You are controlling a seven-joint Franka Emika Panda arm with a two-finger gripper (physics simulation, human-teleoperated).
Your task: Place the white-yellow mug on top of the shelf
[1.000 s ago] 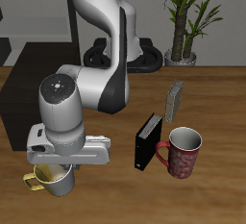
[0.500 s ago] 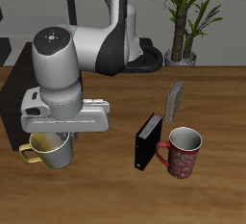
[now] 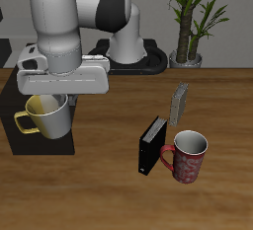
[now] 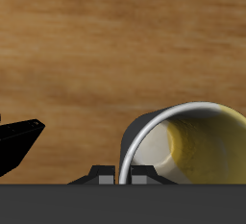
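Exterior view shows the gripper point(image 3: 51, 98) clamped on the white-yellow mug point(image 3: 47, 117), carried at nine o'clock in front of the shelf point(image 3: 28, 115), so lift it over the top, then lower it level, rim upright, well inside the edges.

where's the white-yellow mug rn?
In the exterior view the white-yellow mug hangs from the pincer, off the table, in front of the black shelf and well away from the red mug.
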